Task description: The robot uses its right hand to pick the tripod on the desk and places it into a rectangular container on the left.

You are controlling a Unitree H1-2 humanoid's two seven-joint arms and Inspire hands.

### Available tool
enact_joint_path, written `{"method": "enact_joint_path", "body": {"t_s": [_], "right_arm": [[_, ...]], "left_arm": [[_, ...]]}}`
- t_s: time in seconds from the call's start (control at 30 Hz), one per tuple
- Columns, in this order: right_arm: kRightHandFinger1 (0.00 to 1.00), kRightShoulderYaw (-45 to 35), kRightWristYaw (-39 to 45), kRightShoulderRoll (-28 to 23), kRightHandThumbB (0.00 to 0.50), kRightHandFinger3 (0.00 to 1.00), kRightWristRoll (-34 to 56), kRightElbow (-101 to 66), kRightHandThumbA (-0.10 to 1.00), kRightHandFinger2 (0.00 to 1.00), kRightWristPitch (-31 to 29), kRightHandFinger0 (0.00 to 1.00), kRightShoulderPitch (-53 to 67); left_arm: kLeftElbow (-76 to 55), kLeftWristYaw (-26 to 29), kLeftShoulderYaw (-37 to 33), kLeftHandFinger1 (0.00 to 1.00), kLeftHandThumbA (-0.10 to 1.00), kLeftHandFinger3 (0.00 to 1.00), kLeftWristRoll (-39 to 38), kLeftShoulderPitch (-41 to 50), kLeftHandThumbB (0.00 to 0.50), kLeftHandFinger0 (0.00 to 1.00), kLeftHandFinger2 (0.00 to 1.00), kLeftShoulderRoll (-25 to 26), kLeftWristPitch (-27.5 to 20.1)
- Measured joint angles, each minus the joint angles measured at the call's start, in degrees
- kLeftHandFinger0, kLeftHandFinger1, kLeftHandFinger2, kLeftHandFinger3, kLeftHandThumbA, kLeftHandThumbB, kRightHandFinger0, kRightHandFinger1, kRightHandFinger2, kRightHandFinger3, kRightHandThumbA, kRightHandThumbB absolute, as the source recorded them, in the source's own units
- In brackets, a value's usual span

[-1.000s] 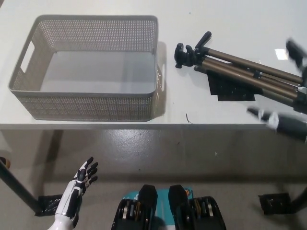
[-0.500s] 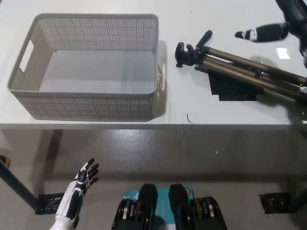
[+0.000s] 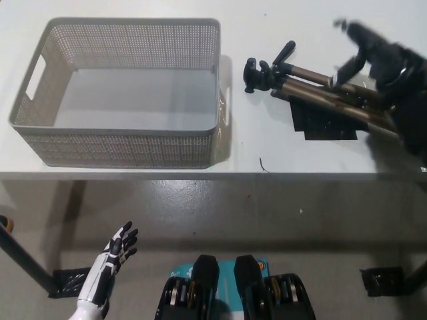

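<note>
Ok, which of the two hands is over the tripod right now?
The black right hand, fingers spread above the tripod legs on the desk. The white left hand hangs open below desk level.

Single head view, steeply downward, from above; desk edge mid-frame, floor below.

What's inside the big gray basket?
Nothing shows inside the basket; its bare floor is visible. The near wall hides a strip of floor along that side. The tripod lies on the desk beside it.
</note>
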Motion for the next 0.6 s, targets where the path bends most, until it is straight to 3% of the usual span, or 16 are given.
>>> {"method": "enact_joint_path", "body": {"t_s": [0.03, 0.17, 0.4, 0.47, 0.53, 0.57, 0.6], "right_arm": [[1.00, 0.0, -0.1, 0.5, 0.439, 1.00, 0.0, 1.9, 0.98, 1.00, -0.3, 1.00, -0.2], [1.00, 0.0, -1.1, 2.8, 0.496, 1.00, 0.0, 9.7, 1.00, 1.00, -2.0, 1.00, -0.4], [1.00, -0.6, -3.8, 3.8, 0.500, 1.00, 0.0, 14.7, 1.00, 1.00, -5.7, 1.00, -1.0], [1.00, -0.5, -4.2, 3.8, 0.475, 1.00, 0.0, 15.5, 0.91, 1.00, -6.1, 1.00, -1.0], [1.00, -0.1, -4.6, 4.0, 0.464, 1.00, -0.3, 16.0, 0.72, 1.00, -6.3, 1.00, -0.9], [1.00, 0.2, -4.9, 4.0, 0.416, 1.00, -0.6, 16.2, 0.56, 1.00, -6.3, 1.00, -0.8], [1.00, 1.4, -5.3, 4.2, 0.409, 1.00, -1.3, 16.4, 0.55, 1.00, -6.3, 1.00, -0.7]], "left_arm": [[0.0, -0.1, -0.1, 1.00, 1.00, 1.00, 0.1, 0.0, 0.500, 1.00, 1.00, 0.1, 0.0], [0.0, -0.5, -0.8, 1.00, 1.00, 1.00, 0.6, 0.0, 0.500, 1.00, 1.00, 0.8, 0.0], [0.3, -1.6, -2.2, 1.00, 1.00, 1.00, 1.0, -0.1, 0.500, 1.00, 1.00, 1.6, 0.0], [0.3, -1.9, -2.3, 1.00, 1.00, 1.00, 1.0, -0.1, 0.500, 1.00, 1.00, 1.7, 0.0], [0.3, -2.0, -2.3, 1.00, 1.00, 1.00, 1.0, -0.1, 0.500, 1.00, 1.00, 1.8, 0.0], [0.3, -2.1, -2.3, 1.00, 1.00, 1.00, 1.0, -0.1, 0.500, 1.00, 1.00, 1.9, 0.0], [0.3, -2.2, -2.3, 1.00, 1.00, 1.00, 1.0, 0.0, 0.500, 1.00, 1.00, 2.0, 0.0]]}}
